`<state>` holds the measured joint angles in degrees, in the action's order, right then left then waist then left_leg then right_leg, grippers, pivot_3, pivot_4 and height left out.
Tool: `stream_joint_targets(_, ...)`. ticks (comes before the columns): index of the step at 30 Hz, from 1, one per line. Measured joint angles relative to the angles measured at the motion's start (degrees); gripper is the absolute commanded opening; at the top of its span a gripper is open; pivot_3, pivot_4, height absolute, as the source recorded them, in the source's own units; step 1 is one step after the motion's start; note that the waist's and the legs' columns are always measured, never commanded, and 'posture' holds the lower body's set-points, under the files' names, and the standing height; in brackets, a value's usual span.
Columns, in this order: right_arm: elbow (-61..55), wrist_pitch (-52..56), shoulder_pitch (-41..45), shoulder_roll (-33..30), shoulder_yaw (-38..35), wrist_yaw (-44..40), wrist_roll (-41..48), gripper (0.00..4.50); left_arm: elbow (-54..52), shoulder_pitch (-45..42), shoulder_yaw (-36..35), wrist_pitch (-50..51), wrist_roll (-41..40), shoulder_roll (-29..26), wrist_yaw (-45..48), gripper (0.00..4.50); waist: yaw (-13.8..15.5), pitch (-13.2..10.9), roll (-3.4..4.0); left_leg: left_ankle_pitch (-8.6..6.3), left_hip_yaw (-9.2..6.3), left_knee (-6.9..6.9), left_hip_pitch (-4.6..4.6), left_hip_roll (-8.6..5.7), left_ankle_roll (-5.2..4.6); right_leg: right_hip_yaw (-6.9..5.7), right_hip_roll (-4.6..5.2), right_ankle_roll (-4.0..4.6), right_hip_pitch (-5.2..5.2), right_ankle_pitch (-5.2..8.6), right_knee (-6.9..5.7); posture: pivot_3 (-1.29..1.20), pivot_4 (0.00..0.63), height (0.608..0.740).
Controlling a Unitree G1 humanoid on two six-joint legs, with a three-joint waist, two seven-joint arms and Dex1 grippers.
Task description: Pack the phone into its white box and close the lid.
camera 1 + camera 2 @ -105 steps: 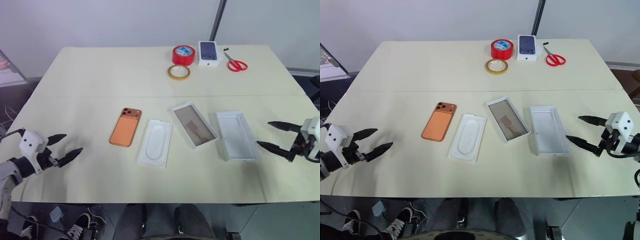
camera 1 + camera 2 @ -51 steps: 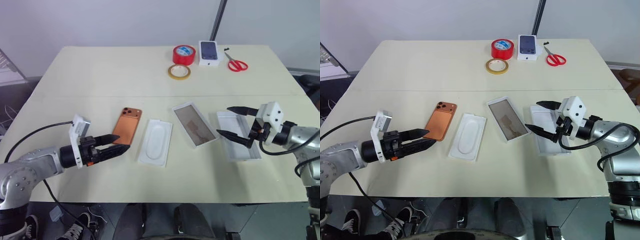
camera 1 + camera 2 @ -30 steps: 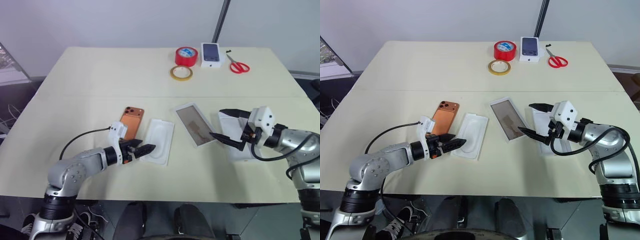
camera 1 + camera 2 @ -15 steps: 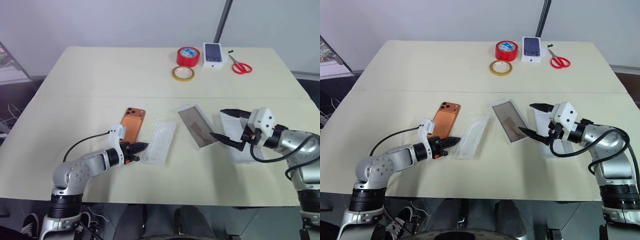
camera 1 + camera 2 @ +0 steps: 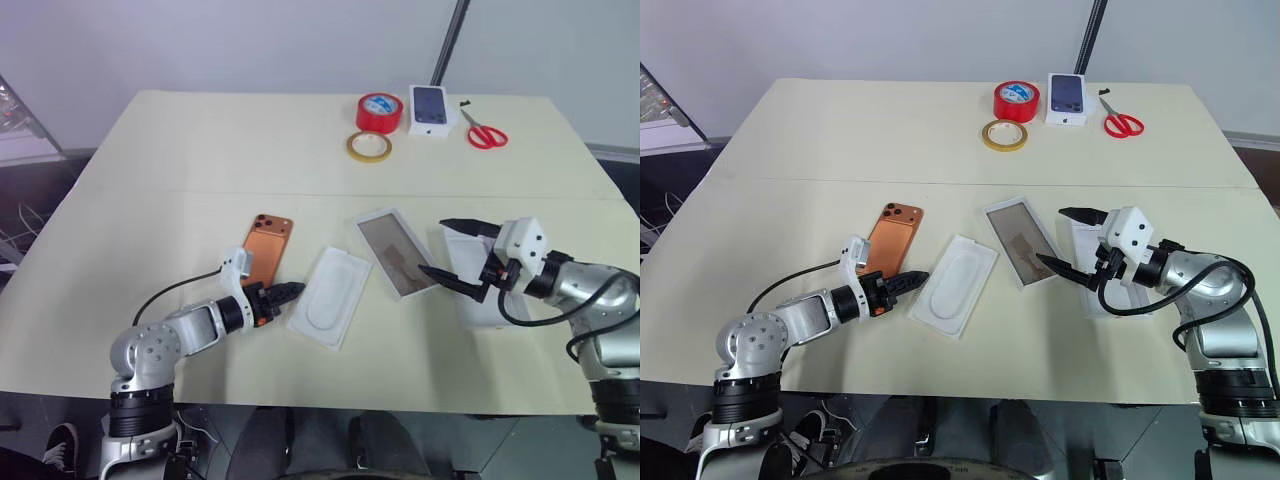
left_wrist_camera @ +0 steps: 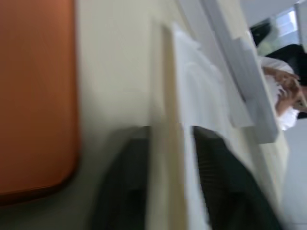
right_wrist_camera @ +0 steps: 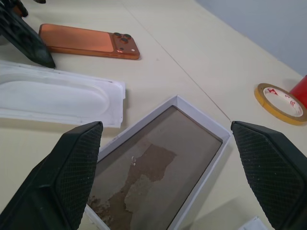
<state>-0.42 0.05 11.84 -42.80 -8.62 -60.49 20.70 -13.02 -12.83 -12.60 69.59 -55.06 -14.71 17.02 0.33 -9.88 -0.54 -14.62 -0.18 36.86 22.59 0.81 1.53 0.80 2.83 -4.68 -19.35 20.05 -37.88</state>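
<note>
Prep step. Left pincer (image 5: 910,281) at insert (image 5: 953,283) edge, seemingly straddling it, grip unclear. Right pincer (image 5: 1068,240) apart over tray (image 5: 1019,241). Phone (image 5: 889,238) on bench (image 5: 820,140), unpacked. Next: grasp insert.

You are looking at a lab-like test room: a pale tabletop (image 5: 200,140) against a bare grey wall, with red tape (image 5: 379,111), scissors (image 5: 485,133) and a dark pole (image 5: 445,45) behind.
</note>
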Motion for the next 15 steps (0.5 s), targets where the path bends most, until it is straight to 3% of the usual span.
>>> stream_joint_targets(3,0.34,0.01,0.55,0.0,0.25,-0.17,0.02,4.5,-0.08,-0.86,-1.49,1.45,-2.64,0.09,-0.68,4.28,-0.01,0.0,0.0,0.01,-0.01,0.0,-0.01,0.0,0.02,0.0,0.0,0.01,0.0,0.0,-0.02,0.0,0.15,0.74)
stream_joint_targets(15,1.33,0.04,1.87,0.01,0.29,0.0,-0.34,4.5,-0.34,-1.44,3.42,-1.32,0.31,-1.22,1.38,4.28,0.38,-0.01,0.02,0.01,0.01,0.0,0.0,-0.01,0.02,0.01,0.04,0.05,0.02,0.02,0.03,0.0,0.15,0.74)
